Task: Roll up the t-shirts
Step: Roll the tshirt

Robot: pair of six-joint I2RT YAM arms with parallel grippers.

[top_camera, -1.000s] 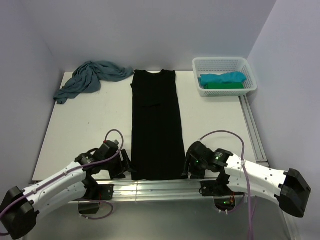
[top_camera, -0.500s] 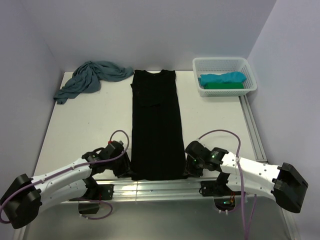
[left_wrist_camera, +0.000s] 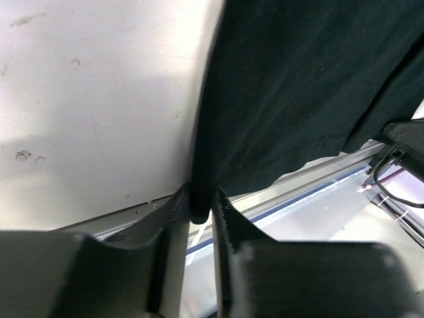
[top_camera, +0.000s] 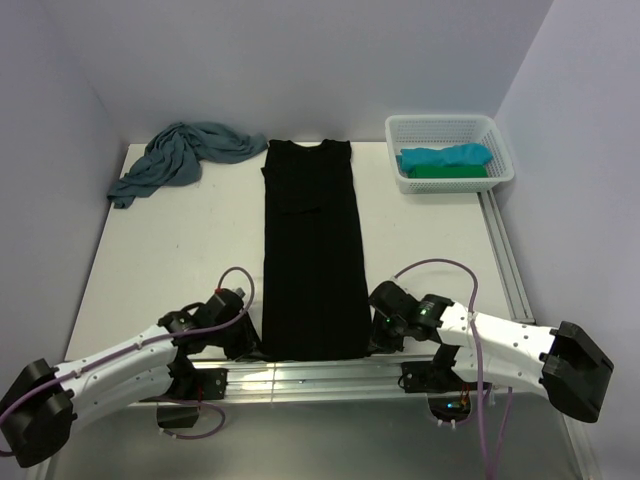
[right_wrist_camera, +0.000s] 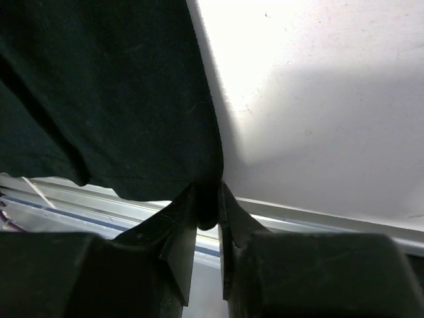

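White table (top_camera: 170, 250), black t-shirt (top_camera: 312, 250) stretched near-to-far, neckline apparently at far end

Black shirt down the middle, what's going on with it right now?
The black t-shirt lies flat as a long strip. The left gripper and right gripper each pinch a near corner of it at the table edge; no roll yet. A grey-teal t-shirt lies bunched far left; a turquoise t-shirt and a green t-shirt sit in the white basket.
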